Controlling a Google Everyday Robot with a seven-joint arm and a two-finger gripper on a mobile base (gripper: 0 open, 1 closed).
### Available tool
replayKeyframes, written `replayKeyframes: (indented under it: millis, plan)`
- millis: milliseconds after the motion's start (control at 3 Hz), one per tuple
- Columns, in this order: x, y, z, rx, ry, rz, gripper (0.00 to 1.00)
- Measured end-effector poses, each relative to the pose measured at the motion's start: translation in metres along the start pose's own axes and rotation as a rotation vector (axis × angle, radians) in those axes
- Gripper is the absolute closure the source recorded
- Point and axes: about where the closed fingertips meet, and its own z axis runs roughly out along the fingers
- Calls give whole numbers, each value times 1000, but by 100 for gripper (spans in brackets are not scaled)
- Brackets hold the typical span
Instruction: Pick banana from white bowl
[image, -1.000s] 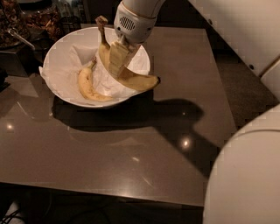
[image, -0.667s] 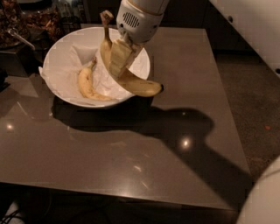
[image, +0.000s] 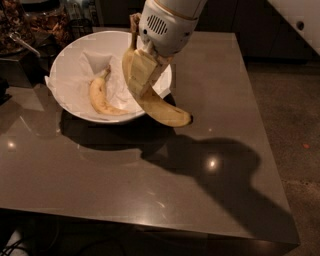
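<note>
Yellow, strongly curved banana (image: 164, 111) is off the paper and in the air, hanging over the right rim of the white bowl (image: 59, 70). Dark stem end is up beside the wrist, lower tip out past the rim above the table (image: 150, 195). Gripper (image: 141, 79) is clamped on its upper half, fingers (image: 145, 67) pinching across the body, so much of the length hangs below the grip. Risks, my read: with an off-centre hold on a curved fruit, it can pivot in the pads on any quick swing, and soft skin may squash or slip rather than hold. Low tip looks near the rim, so a sideways move without more height could clip the bowl and drag or tip it. Paper lining (image: 92, 62) looks loose; can't tell if any of it is caught. Second, stubbier banana (image: 102, 97) lies in the bowl, apart from the held one, no snag there. Jars and clutter (image: 30, 25) sit behind the bowl at far left, so exit toward the open table side.
</note>
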Motion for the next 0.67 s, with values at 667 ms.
replayKeyframes:
  millis: [667]
  plan:
    - [22,11,11,-48,20,62,100]
